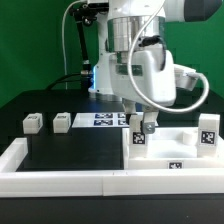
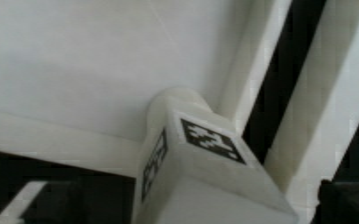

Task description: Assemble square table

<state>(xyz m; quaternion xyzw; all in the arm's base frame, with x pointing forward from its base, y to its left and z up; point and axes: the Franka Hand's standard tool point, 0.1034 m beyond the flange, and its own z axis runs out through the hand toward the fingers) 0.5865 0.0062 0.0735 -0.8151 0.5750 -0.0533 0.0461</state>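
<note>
The square table's white slab (image 1: 170, 152) lies at the exterior view's right, with tags on its front edge. One tagged white leg (image 1: 137, 134) stands upright at its near-left corner. My gripper (image 1: 140, 122) hangs straight over this leg, open, with a finger on each side. In the wrist view the same leg (image 2: 208, 145) rises from the slab (image 2: 87, 70) between my dark fingertips (image 2: 12, 205), and a gap shows beside it. A second tagged leg (image 1: 207, 133) stands at the slab's right side. Two more small legs (image 1: 32, 122) (image 1: 62, 121) lie loose on the black surface at the left.
The marker board (image 1: 104, 120) lies flat behind the gripper. A long white rail (image 1: 60, 181) borders the black surface at the front and left. Cables and the arm's base stand at the back.
</note>
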